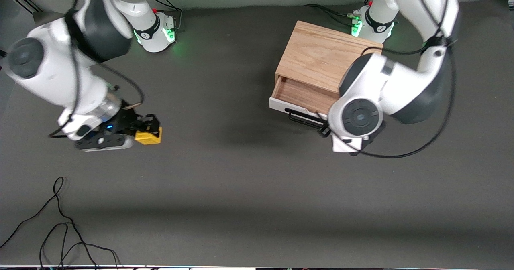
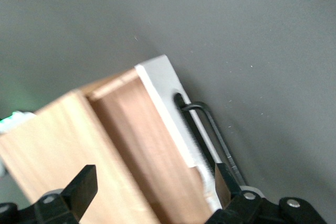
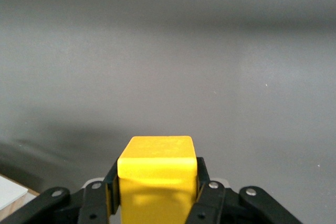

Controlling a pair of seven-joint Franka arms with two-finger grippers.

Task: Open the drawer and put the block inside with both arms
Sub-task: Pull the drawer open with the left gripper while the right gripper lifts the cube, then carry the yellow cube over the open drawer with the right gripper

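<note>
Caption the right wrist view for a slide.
Right claw shut on the yellow block, held above the bare grey table.

The front camera looks down from high on the drawer (image 1: 303, 97); the left wrist camera hangs close above it, sharing that drawer

The tabletop (image 1: 249, 181) is a dark grey matte surface. A light oak box (image 1: 317, 57) sits on it toward the left arm's end, its white-fronted drawer (image 1: 299, 97) pulled partly out. The two arms' green-lit bases (image 1: 158, 31) stand along the edge farthest from the front camera. Thin black cables (image 1: 60, 226) trail loosely, apparently on the tabletop, at the right arm's end, nearest the camera.
</note>
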